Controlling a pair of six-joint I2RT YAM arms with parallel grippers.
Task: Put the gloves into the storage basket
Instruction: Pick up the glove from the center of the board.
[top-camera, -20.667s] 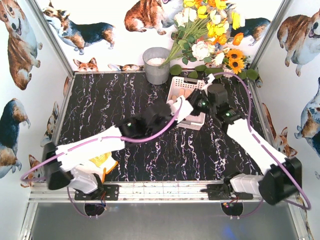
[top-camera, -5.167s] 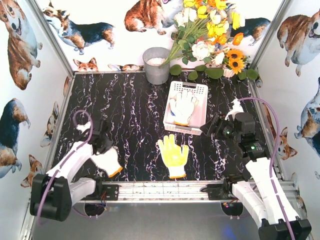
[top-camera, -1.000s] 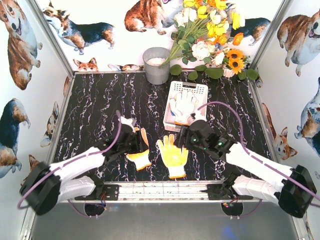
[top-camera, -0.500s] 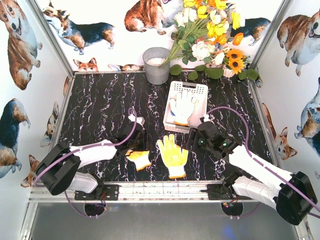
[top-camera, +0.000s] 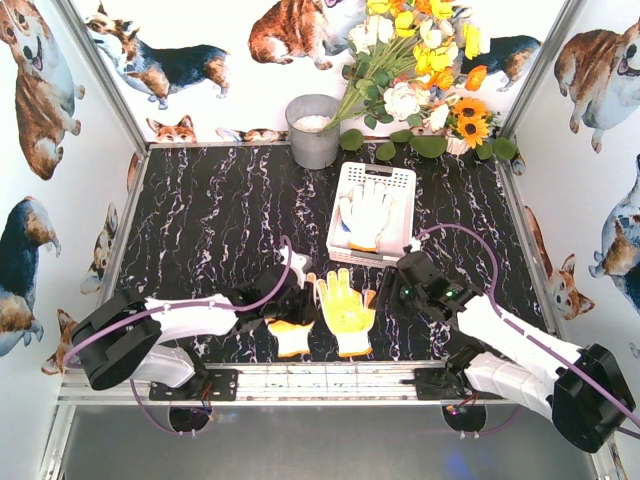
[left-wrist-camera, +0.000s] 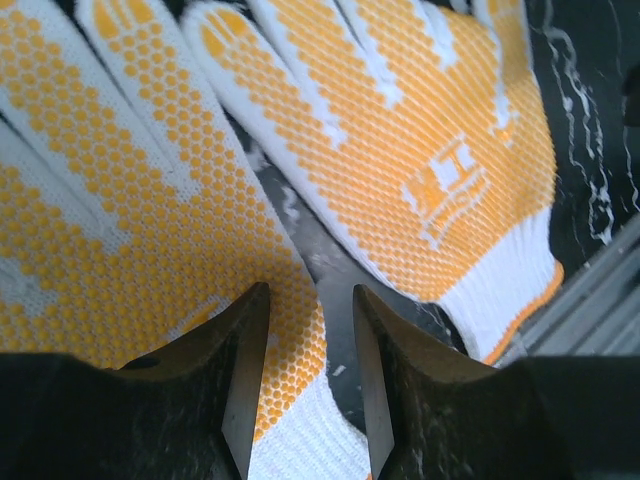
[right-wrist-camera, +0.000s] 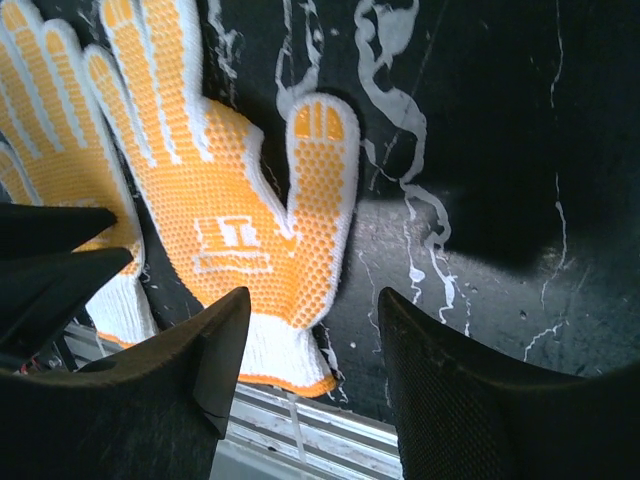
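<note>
Your left pincer (left-wrist-camera: 310, 296) sits low over the white-and-orange glove (left-wrist-camera: 120, 220), jaws a narrow gap apart w/ the glove's edge under them and nothing visibly pinched. That glove lies flat on the desk (top-camera: 220, 220) near the front edge, just beside the yellow glove (top-camera: 346, 308). Your right pincer (right-wrist-camera: 312, 300) is wide open & empty beside the yellow glove's thumb, and a white glove (top-camera: 366, 210) is already in the basket (top-camera: 400, 180), just behind the 2 loose ones.
</note>
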